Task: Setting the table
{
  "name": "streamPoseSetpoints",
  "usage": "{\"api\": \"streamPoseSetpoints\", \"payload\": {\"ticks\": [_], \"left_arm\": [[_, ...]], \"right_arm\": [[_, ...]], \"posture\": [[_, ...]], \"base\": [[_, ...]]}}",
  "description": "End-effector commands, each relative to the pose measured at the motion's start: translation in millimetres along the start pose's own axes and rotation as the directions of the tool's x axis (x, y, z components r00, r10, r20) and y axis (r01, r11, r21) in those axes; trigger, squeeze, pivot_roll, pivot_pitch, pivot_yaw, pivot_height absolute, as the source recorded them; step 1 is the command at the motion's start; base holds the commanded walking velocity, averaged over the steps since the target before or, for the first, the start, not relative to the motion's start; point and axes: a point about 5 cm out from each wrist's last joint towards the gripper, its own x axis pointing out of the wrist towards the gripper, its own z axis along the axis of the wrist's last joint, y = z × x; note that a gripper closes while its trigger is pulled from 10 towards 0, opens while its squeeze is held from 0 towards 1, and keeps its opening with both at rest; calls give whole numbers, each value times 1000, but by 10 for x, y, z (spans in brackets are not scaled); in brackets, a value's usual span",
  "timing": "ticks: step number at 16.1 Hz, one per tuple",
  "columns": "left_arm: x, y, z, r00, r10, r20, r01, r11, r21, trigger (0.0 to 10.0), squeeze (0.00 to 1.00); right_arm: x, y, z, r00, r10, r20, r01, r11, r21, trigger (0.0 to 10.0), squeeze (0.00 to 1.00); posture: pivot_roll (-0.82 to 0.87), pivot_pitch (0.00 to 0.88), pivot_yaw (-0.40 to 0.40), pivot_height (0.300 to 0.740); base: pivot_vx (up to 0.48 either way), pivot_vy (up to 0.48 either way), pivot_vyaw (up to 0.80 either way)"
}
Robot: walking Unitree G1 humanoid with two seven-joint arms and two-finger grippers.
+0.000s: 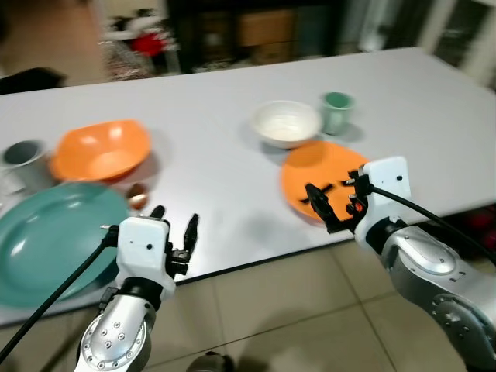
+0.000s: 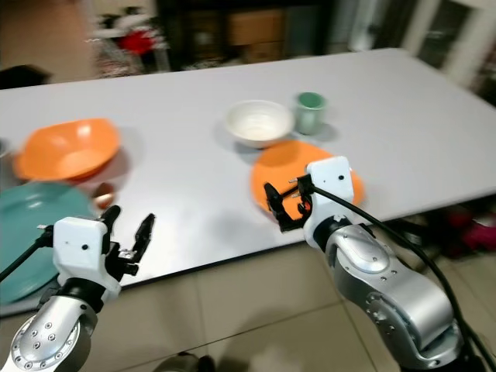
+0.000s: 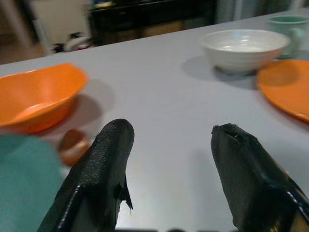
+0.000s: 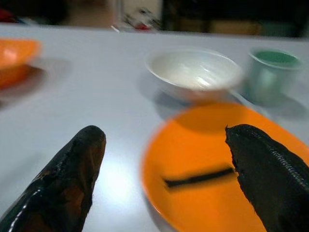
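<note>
1. Hovering at the near edge of the white tabletop point(image 1: 232, 163): right gripper point(image 1: 335, 203), fingers spread apart and empty, over the near rim of the orange plate point(image 1: 322, 177).
2. Lying on that plate: a thin dark utensil point(image 4: 199, 178), kind too blurred to tell.
3. Behind the plate, toward the far edge: white bowl point(image 1: 286, 122) and green cup point(image 1: 337, 111), close beside each other.
4. Waiting further left along the near edge: left gripper point(image 1: 176, 230), fingers likewise parted, holding nothing; teal plate point(image 1: 46, 232) and orange bowl point(image 1: 101, 150) near the left end.
5. Probably best next: lower the right fingers evenly astride the plate rim, close gently, lift level to keep the utensil from sliding, steer clear of the bowl.
</note>
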Motion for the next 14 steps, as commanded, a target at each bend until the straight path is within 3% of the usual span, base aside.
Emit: {"api": "streamPoseSetpoints", "payload": {"ticks": [1,9,10,14], "left_arm": [[-60,37,13,999,37,12,-37,999,4,10000,0],[10,20,97,998,-23,55,19,998,59,10000,0],[67,35,101,998,-21,63,16,998,65,10000,0],[94,56,142,996,-12,85,8,999,45,10000,0]], "right_arm": [[3,49,-66,998,41,38,-40,999,-26,10000,1000],[-51,-14,-185,997,-3,74,3,1000,0,10000,1000],[-85,-16,-242,998,-11,57,8,999,50,10000,1000],[-126,-15,-269,998,3,68,-8,998,68,10000,1000]], "posture": [[-59,43,43,740],[-63,47,69,740],[-75,50,84,740],[-85,54,94,740]], "base": [[0,0,800],[0,0,800],[0,0,800],[0,0,800]]}}
